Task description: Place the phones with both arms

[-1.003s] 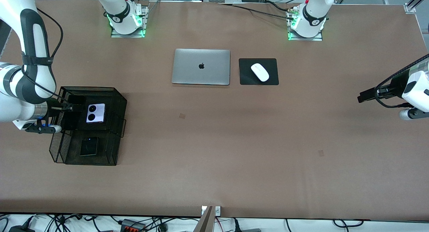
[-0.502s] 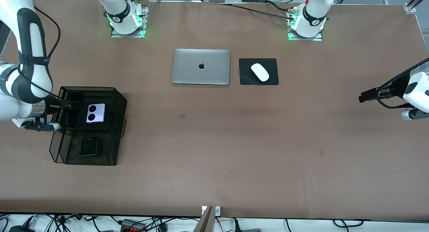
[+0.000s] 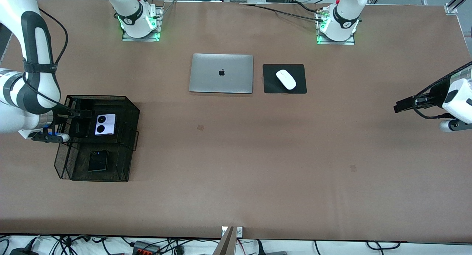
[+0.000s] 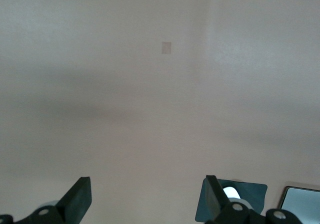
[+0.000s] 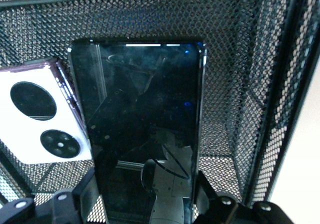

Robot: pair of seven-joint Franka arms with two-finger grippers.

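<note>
We see right gripper [image 5: 145,204] clamping long black phone [image 5: 142,129] by edges, lower centre; glass slippery, fragile. Left gripper [image 4: 145,204] waits, fingers wide.

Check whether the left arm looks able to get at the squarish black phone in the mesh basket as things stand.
Probably not. The left tool waits open over bare table at its own end, while the squarish black phone lies in the black mesh basket at the right arm's end, where the right tool is shut on the long black slab phone.
</note>
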